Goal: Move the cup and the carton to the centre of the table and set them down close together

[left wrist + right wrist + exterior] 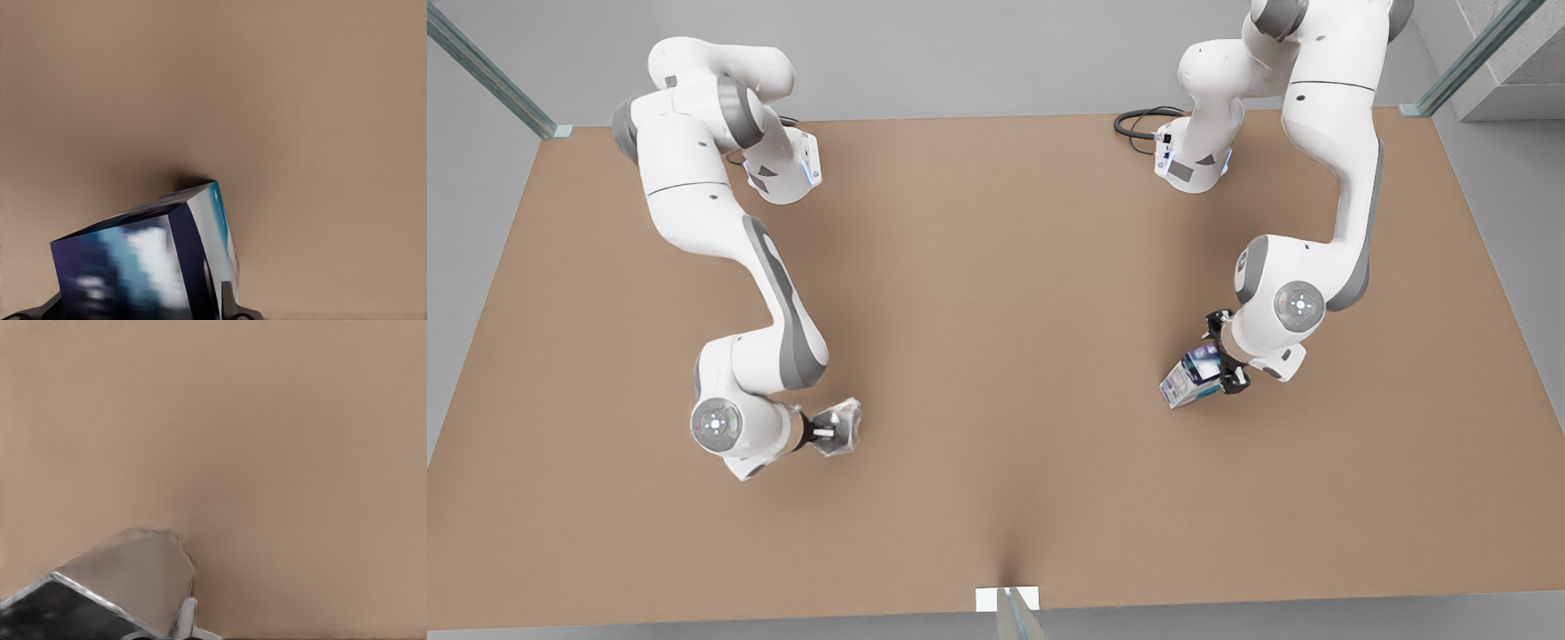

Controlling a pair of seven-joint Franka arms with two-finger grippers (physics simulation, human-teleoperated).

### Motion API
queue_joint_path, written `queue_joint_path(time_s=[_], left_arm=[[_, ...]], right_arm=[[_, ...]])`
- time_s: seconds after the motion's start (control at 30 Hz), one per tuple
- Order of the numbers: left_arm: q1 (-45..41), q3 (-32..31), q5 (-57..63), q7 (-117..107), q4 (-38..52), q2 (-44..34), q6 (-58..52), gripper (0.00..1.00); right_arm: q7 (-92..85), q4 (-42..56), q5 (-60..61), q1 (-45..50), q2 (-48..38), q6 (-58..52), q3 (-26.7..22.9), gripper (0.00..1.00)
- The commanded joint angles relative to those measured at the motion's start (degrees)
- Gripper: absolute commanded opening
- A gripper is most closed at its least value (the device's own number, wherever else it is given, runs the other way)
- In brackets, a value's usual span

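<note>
The silvery faceted cup (843,425) is at the front view's left, a little forward of the table's (996,293) middle line. My right gripper (829,433) is shut on the cup, which lies tilted on its side in the grip; the right wrist view has the cup (130,577) beside one finger (187,618). On the front view's right, the blue, white and teal carton (1190,378) is tilted, with my left gripper (1221,363) shut on it. The left wrist view gives the carton (137,267) close up. I cannot tell whether either object touches the table.
Both arm bases (783,169) (1192,160) stand at the table's far edge, with a black cable (1138,120) by the one on the front view's right. A wide stretch of brown table lies between the two grippers. A small white bracket (1007,600) sits at the near edge.
</note>
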Motion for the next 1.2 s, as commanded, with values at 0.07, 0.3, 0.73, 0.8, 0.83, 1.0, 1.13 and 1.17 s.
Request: queue_joint_path(time_s=[0.07,0.3,0.73,0.8,0.83,1.0,1.13,1.17], left_arm=[[0.0,0.0,-0.3,0.0,0.1,0.7,0.2,1.0],[0.1,0.0,-0.3,-0.1,0.4,0.5,0.0,1.0],[0.2,-0.3,-0.3,0.1,1.4,0.5,-0.2,0.59],[0.2,-0.4,-0.3,0.3,1.7,0.6,-0.2,0.59],[0.2,-0.4,-0.3,0.2,1.8,0.6,-0.2,0.59],[0.2,-0.4,-0.3,0.1,2.1,0.2,-0.2,0.59],[-0.6,-1.3,-2.4,-1.1,2.1,-2.9,-3.6,0.6],[-0.6,-3.2,-2.4,-3.2,2.1,-3.0,-3.8,0.6]], right_arm=[[8.4,3.6,-0.1,4.4,0.8,-1.1,-0.1,0.21],[29.4,11.2,2.2,14.9,8.1,4.2,-0.1,0.21],[39.5,11.2,4.1,21.7,12.8,16.2,0.0,0.21],[39.5,11.2,4.1,21.9,13.1,16.4,0.0,0.37],[39.5,11.1,4.1,21.9,13.3,16.4,0.0,0.4],[39.3,11.1,4.2,21.9,13.9,17.6,0.0,0.62],[39.5,11.1,4.2,21.9,14.0,17.5,0.0,0.96],[39.3,11.0,4.1,21.9,14.0,17.4,0.0,1.0]])
